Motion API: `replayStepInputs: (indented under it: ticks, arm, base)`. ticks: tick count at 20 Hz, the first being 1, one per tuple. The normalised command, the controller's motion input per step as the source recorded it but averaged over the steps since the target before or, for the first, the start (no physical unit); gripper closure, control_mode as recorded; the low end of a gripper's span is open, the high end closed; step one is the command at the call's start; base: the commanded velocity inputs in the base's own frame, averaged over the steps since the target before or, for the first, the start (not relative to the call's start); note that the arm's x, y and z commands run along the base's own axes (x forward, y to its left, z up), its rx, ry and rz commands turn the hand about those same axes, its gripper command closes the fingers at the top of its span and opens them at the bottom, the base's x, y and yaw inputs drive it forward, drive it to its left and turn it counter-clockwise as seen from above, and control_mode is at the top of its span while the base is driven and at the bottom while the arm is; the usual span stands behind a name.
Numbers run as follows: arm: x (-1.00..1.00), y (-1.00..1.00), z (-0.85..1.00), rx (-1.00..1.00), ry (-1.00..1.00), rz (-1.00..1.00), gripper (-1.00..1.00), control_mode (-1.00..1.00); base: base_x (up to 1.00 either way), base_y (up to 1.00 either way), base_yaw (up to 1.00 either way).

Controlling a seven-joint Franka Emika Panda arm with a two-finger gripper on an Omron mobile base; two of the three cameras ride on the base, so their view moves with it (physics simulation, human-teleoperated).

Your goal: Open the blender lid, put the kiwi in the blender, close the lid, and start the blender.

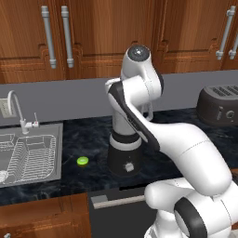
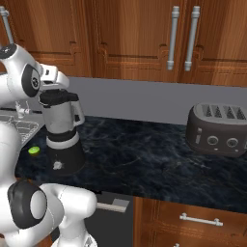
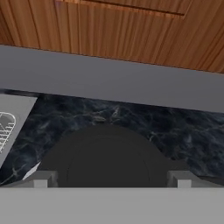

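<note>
- On the dark marble counter, between the sink and the toaster, you have the blender standing upright, black base down, clear jar above, its handle on the side facing the toaster in the right base view.
- Your arm reaches over it from the front; in the left base view the white links hide the jar, leaving the blender's base with its white knob showing.
- Directly under your hand sits the blender lid, still capping the jar. In the hand view its round black top lies between the two finger tips, one to either side of it.
- Your gripper is spread wide and holds nothing; the tips look to straddle the lid's rim, though whether they touch it cannot be told.
- My judgement: the move ahead turns on this alignment. The lid is below and centred, so you need a straight descent and a squeeze, not a sideways shift.
- The kiwi lies flat on the counter, apart from the blender's base, on its sink side.
</note>
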Motion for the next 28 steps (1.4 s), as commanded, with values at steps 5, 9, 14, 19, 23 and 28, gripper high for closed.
replayStepInputs:
  ticks: [5,9,14,19,23,28]
  arm:
    - [0.00,0.00,-0.29,0.01,0.03,0.00,-1.00,-1.00]
    - [0.00,0.00,-0.32,0.02,0.03,0.00,-1.00,-1.00]
    - [0.00,0.00,-0.37,0.02,0.00,0.00,-1.00,-1.00]
    - [-0.01,0.00,-0.45,0.01,0.00,0.00,1.00,-1.00]
    - [-0.02,0.00,-0.42,0.02,0.00,0.00,1.00,-1.00]
    - [0.00,0.00,-0.26,0.03,0.00,0.00,1.00,-1.00]
  base:
    - [0.00,0.00,0.00]
    - [0.00,0.00,0.00]
    - [0.00,0.00,0.00]
    - [0.00,0.00,0.00]
    - [0.00,0.00,0.00]
    - [0.00,0.00,0.00]
